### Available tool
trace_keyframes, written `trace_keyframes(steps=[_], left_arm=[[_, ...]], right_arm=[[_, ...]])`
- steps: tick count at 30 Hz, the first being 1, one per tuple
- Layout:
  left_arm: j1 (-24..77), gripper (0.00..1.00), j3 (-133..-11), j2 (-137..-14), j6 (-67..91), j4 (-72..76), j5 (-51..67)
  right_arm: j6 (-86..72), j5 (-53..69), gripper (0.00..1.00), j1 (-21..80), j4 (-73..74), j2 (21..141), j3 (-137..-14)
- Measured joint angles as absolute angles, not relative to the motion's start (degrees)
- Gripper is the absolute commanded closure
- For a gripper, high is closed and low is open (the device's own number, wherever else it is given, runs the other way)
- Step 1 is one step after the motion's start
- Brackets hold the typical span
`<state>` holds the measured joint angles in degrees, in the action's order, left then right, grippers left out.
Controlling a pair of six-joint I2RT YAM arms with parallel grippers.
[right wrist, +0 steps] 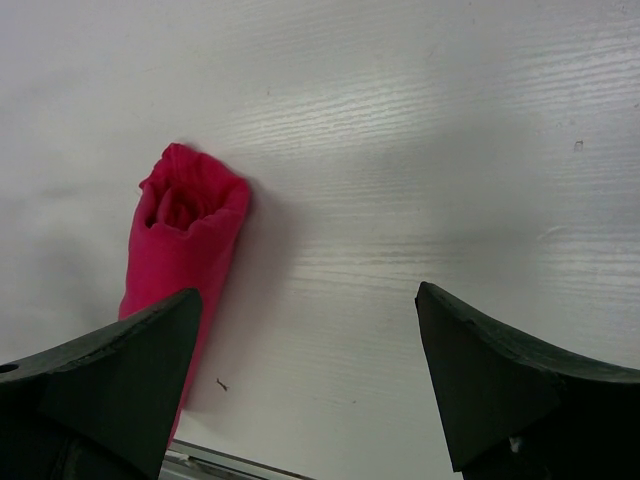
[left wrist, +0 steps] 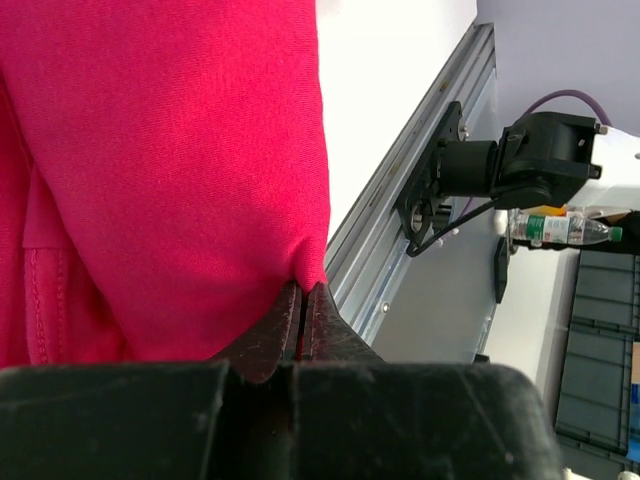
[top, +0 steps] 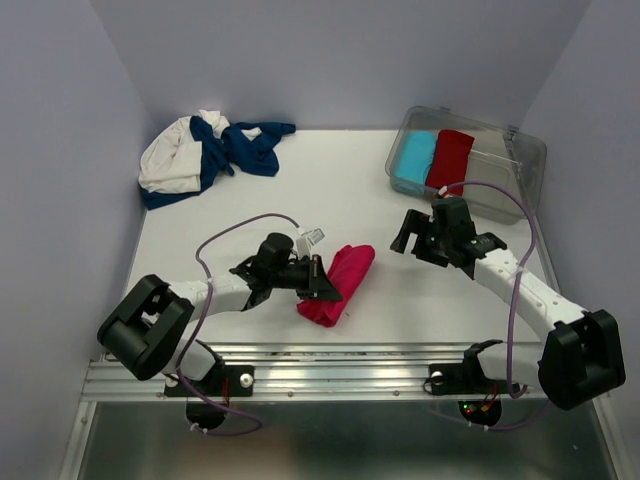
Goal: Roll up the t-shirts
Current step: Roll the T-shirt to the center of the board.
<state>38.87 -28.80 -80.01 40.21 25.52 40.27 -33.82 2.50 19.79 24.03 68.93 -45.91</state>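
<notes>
White table, pink-red t-shirt roll diagonal, near-left to far-right

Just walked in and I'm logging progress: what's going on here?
The left hand is shut on the edge of a rolled-up pink-red t-shirt lying mid-table. The right hand hangs open nearby, holding nothing. The navy and white t-shirts lie heaped at the far left, unrolled. A clear bin at far right holds a light-blue roll and a red roll.

The white table carries 1 rolled pink-red t-shirt, 1 navy-and-cream t-shirt heap, 1 clear bin
</notes>
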Motion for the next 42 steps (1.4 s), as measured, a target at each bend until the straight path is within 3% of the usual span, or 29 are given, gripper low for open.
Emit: trace_keyframes(steps=[31,42], left_arm=[[29.1,1.0,-22.1,-82.7,50.2,39.4,45.9],[28.9,1.0,-22.1,-83.1,50.0,39.4,45.3]], right_arm=[[-33.8,3.1,0.06,19.8,24.0,69.1,-45.9],[-35.0,9.8,0.07,19.9,19.5,70.8,-44.4]])
